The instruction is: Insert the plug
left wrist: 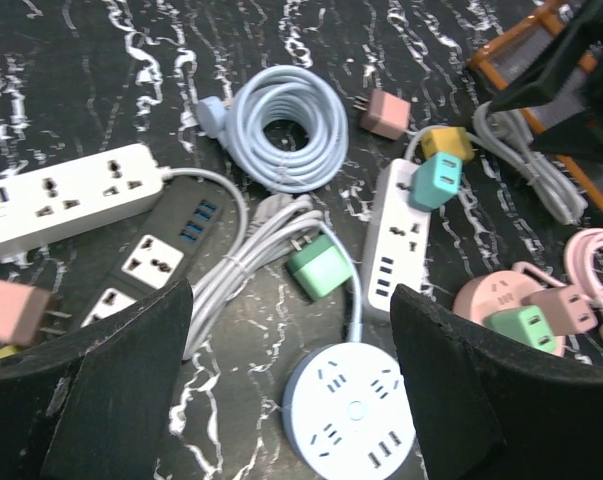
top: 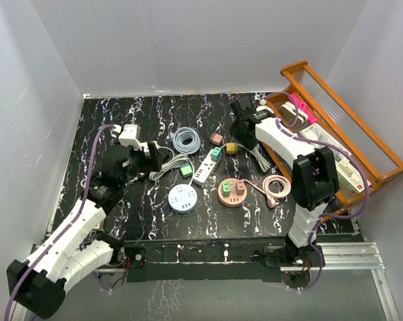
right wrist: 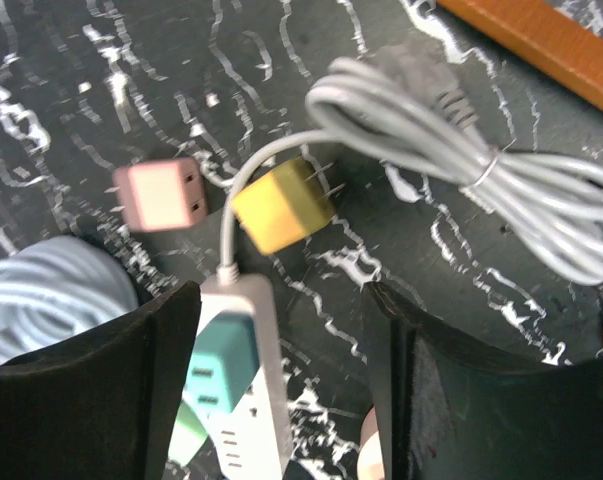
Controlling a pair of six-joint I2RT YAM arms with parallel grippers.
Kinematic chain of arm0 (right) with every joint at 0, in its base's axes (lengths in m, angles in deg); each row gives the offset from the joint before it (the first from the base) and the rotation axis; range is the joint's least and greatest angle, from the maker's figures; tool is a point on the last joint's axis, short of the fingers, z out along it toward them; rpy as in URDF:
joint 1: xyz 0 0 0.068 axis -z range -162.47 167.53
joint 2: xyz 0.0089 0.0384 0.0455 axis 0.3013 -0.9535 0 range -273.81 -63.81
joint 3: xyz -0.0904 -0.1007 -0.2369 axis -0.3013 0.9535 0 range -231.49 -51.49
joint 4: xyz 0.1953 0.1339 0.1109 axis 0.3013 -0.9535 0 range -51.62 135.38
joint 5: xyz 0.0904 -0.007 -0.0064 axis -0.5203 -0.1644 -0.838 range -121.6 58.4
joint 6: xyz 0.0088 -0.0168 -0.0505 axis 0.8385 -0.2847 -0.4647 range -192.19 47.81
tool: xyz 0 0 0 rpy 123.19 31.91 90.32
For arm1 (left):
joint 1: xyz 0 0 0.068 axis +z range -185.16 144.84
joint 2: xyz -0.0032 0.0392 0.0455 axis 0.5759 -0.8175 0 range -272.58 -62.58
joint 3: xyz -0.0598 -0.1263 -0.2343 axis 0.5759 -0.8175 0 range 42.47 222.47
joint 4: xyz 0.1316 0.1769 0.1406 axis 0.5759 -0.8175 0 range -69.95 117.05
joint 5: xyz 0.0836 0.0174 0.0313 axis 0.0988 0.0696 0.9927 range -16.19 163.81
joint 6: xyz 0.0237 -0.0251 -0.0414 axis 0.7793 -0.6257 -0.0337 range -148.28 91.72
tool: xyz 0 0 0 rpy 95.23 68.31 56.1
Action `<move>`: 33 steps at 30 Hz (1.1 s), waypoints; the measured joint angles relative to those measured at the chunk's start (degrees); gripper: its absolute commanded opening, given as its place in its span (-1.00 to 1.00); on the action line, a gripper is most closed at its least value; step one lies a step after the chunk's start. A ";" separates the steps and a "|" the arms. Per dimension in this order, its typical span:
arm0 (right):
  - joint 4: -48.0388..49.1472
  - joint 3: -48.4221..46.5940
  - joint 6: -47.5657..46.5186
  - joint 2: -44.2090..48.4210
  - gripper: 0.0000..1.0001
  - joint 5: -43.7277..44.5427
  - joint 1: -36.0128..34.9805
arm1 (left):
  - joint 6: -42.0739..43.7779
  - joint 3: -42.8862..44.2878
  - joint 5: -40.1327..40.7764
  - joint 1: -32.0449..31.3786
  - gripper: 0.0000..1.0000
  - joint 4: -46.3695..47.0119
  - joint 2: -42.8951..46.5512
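Observation:
A yellow plug point(right wrist: 281, 205) lies loose on the black marbled table, also in the top view point(top: 233, 147). A pink plug point(right wrist: 159, 194) lies to its left. A white power strip point(top: 208, 165) carries a teal adapter point(right wrist: 219, 370). A green plug point(left wrist: 321, 268) lies above a round blue-white socket point(left wrist: 353, 410). A pink round socket point(top: 233, 192) holds a green and a pink plug. My right gripper point(right wrist: 281, 295) is open and empty, just above the strip's end near the yellow plug. My left gripper point(left wrist: 291, 300) is open and empty, high above the grey cable bundles.
An orange wooden rack point(top: 361, 134) stands at the right edge. A white strip point(left wrist: 66, 195) and a dark strip point(left wrist: 156, 255) lie at the left. A coiled blue cable point(top: 186, 140), grey cable bundles point(right wrist: 481, 190) and a pink cable point(top: 276, 187) lie around.

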 measured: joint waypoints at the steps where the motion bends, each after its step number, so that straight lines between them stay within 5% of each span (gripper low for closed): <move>1: 0.48 -0.02 -0.20 -0.76 0.29 -0.04 -0.02 | -0.72 0.31 -0.94 0.00 0.57 0.52 -0.83; 23: 4.09 -0.92 7.23 -10.51 0.40 2.60 -1.29 | -5.44 3.56 -5.77 -0.04 0.57 1.92 -4.63; 33: 2.67 -4.42 3.17 -14.19 0.41 3.08 -1.29 | -4.98 4.35 -5.81 -0.04 0.57 1.81 -4.94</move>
